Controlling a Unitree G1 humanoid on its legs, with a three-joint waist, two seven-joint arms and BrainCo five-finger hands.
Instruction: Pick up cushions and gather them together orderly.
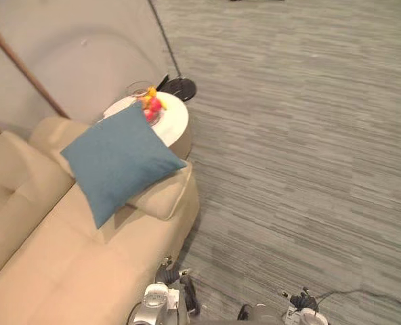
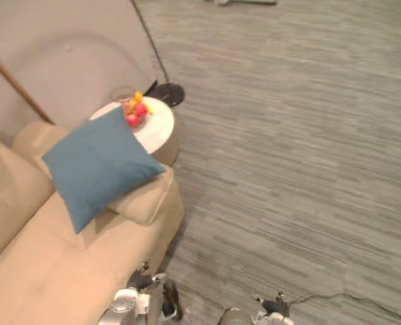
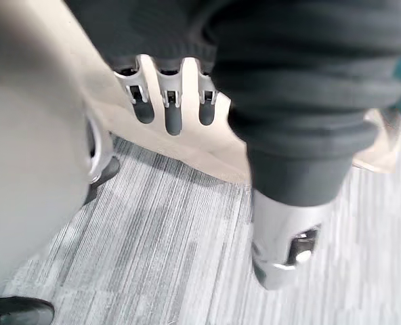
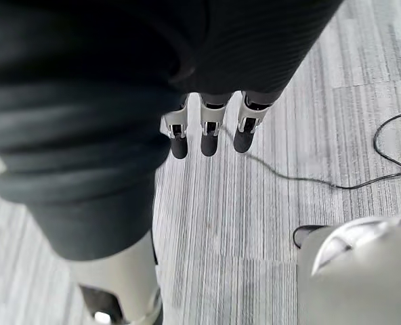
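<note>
hanging low beside the near edge of the beige upholstered sofa [image 1: 65, 271], the left hand [image 3: 173, 112] has its fingers straight, apart and empty; the right hand [image 4: 209, 132] is the same, over grey striped carpet [image 4: 255, 223]; ahead and leftward, the blue square fabric cushion [image 1: 119, 161] leans corner-down on a beige bolster [image 1: 163, 196], likely nearer the left arm, with a round white side table [image 1: 177, 120] beyond
</note>
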